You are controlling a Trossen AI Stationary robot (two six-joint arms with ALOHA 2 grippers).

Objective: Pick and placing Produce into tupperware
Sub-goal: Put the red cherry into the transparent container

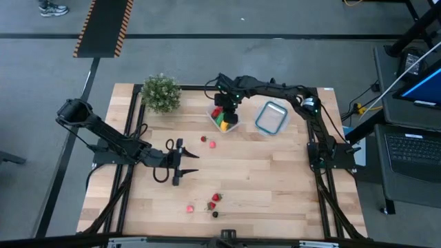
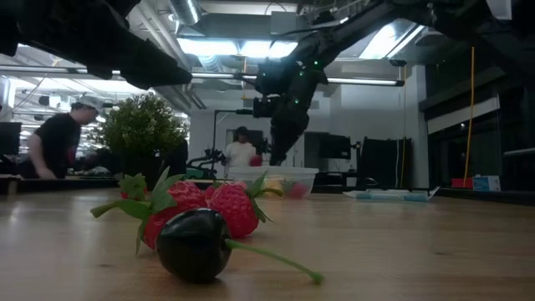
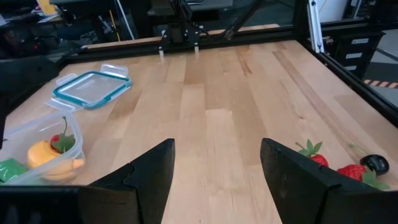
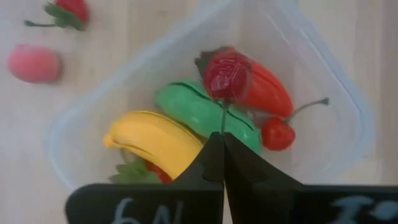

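Observation:
The tupperware (image 1: 231, 124) is a clear tub at the table's far middle. It holds a yellow banana (image 4: 155, 140), a green oblong piece (image 4: 193, 109), a red pepper (image 4: 267, 90) and a small red cherry (image 4: 277, 134). My right gripper (image 4: 222, 144) hangs over the tub, shut on a dark red berry (image 4: 228, 76). My left gripper (image 3: 217, 177) stands open over bare wood at the table's left middle (image 1: 180, 164), with nothing between its fingers. More produce lies loose on the table: a red and a pink piece (image 1: 208, 142), and strawberries with a dark piece (image 1: 215, 204) near the front. My right gripper pinches the berry's thin stem (image 4: 222, 124) between its two fingertips. The fingers point steeply down from above. The berry sticks out beside them on the stem, lifted clear, over the green piece and the pepper inside the tub.
A clear container with a blue rim (image 1: 272, 117) lies to the right of the tub. A bushy potted plant (image 1: 161, 91) stands at the far left. In the low view the strawberries (image 2: 226, 205) and a dark fruit (image 2: 192, 242) lie close. People show beyond the table.

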